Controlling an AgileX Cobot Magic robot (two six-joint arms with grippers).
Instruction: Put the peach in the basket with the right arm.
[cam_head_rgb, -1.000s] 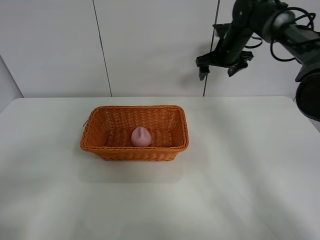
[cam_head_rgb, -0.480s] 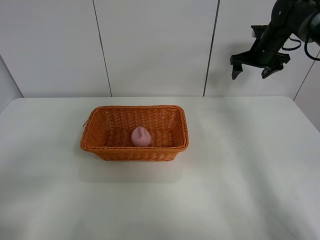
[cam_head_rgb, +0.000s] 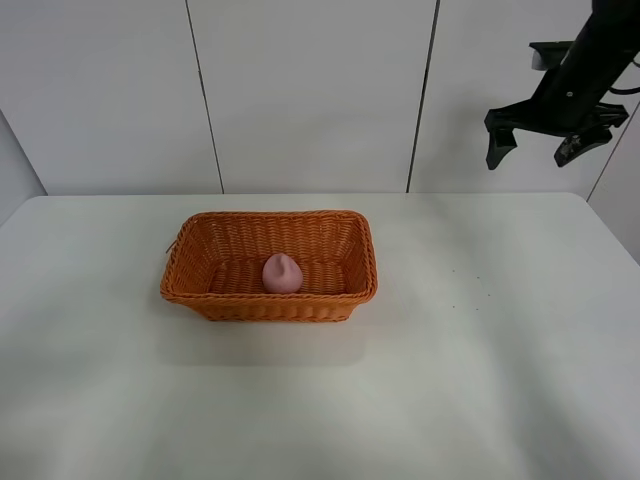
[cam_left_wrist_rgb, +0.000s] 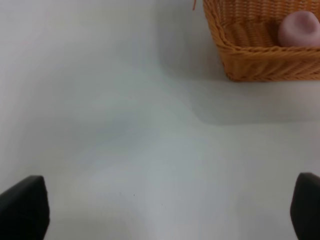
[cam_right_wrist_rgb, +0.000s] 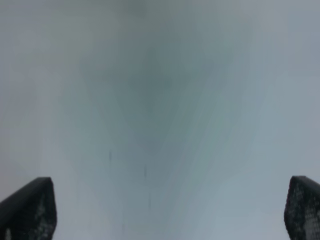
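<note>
The pale pink peach (cam_head_rgb: 282, 273) lies inside the orange woven basket (cam_head_rgb: 200, 240), near its front wall at the middle of the table. High at the far right, my right gripper (cam_head_rgb: 537, 150) hangs open and empty, well away from the basket, in front of the wall. Its wrist view shows only blurred white surface between the fingertips (cam_right_wrist_rgb: 30, 207). In the left wrist view, the basket (cam_left_wrist_rgb: 250, 60) corner and the peach (cam_left_wrist_rgb: 299, 28) appear beyond my left gripper (cam_left_wrist_rgb: 165, 210), which stands open over bare table. The left arm is outside the exterior view.
The white table (cam_head_rgb: 480, 330) spreads around the basket, with its right edge near the right arm. White wall panels (cam_head_rgb: 300, 90) with dark vertical seams stand behind it.
The right arm has swung to the right and away from the basket, its gripper staying open. The peach and basket have not moved.
</note>
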